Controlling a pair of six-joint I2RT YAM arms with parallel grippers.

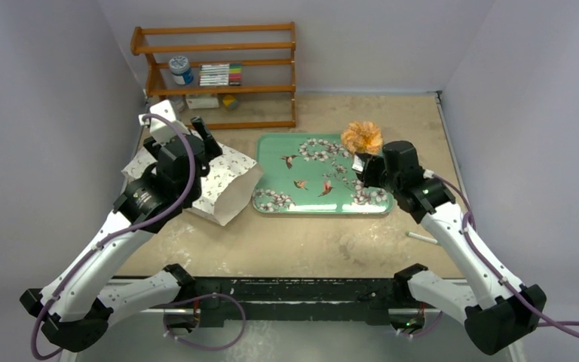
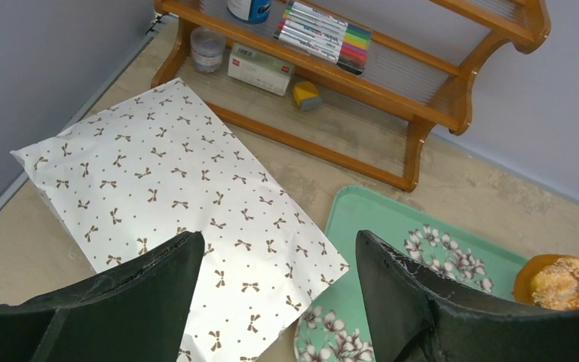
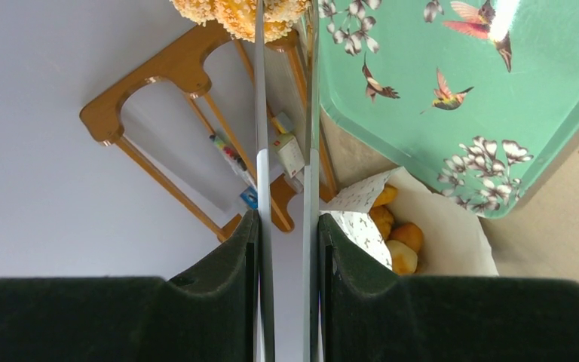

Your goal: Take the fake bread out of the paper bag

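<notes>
The paper bag [image 1: 230, 175], white with small dark bows, lies on its side left of the tray, its mouth toward the tray. Inside its tan mouth [image 3: 452, 234] sit several golden fake breads [image 3: 396, 235]. My left gripper [image 2: 279, 249] hangs open above the bag [image 2: 173, 173], holding nothing. My right gripper [image 3: 288, 226] is shut on a pair of metal tongs [image 3: 262, 113]. The tong tips pinch a golden-orange ruffled round pastry [image 3: 234, 11], held above the tray's far right corner [image 1: 362, 137]. That pastry also shows in the left wrist view [image 2: 569, 279].
A green tray [image 1: 313, 202] with birds and flowers lies at the table's middle. A wooden shelf [image 1: 219, 72] with markers, a jar and small boxes stands at the back left. A thin white stick [image 1: 422, 238] lies by the right arm. Grey walls close in both sides.
</notes>
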